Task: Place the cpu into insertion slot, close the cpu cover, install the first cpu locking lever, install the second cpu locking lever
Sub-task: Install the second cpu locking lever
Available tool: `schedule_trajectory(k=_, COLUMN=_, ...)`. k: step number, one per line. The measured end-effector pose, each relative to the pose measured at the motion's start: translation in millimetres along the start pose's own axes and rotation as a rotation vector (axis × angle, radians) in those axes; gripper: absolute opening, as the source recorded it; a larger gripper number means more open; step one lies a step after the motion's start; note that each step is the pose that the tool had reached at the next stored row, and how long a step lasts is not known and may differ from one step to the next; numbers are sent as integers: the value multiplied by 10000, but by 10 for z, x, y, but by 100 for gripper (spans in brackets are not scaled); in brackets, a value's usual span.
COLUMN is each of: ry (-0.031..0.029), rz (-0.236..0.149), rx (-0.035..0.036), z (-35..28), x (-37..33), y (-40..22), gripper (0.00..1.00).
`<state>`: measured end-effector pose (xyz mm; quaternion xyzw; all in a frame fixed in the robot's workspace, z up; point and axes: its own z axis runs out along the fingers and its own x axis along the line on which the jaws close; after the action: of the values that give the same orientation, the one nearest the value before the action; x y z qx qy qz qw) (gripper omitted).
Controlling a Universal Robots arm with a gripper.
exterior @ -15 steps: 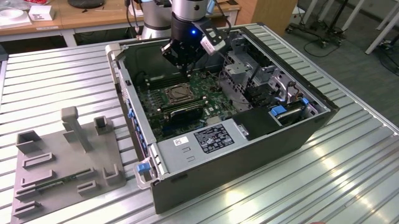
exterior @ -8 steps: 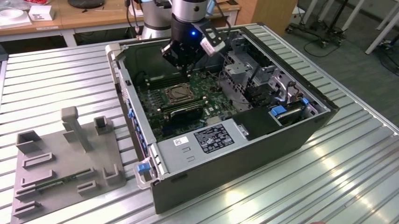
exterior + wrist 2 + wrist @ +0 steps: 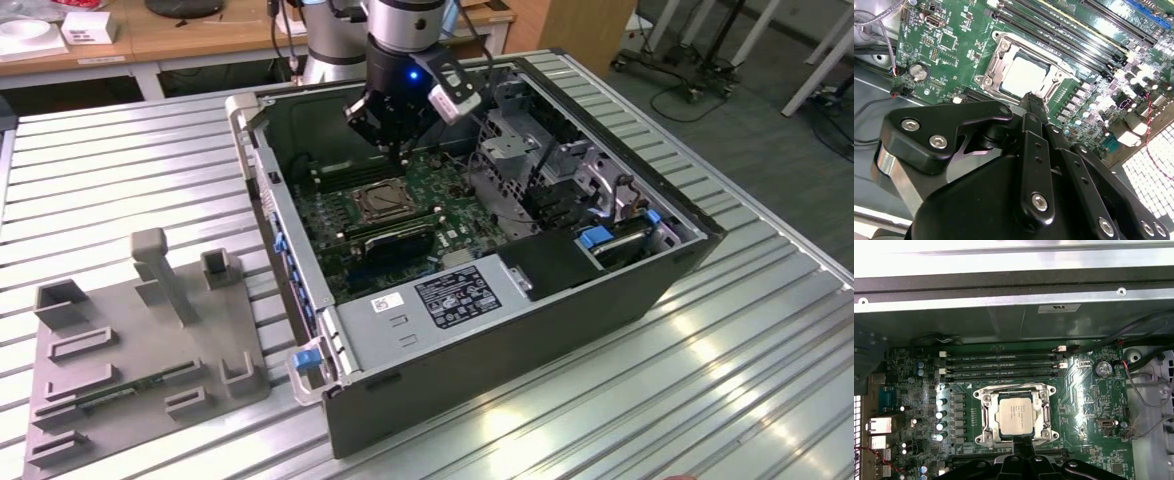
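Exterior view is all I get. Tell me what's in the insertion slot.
Observer: In the first wrist view the cpu lies flat in the insertion slot.
Operator: Report the cover.
Observer: In both wrist views the cpu cover lies flat around the chip, not raised.
Operator: Give me the gripper's place.
Observer: In the second wrist view the gripper hangs at the socket's edge, beside the cpu rather than over it.
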<state>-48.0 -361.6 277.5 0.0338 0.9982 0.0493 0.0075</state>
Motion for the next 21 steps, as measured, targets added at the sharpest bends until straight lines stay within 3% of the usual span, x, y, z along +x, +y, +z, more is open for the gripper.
schedule_trajectory(k=21, ry=0, rz=0, rx=-1, z=45, x=1, y=-4, gripper=11)
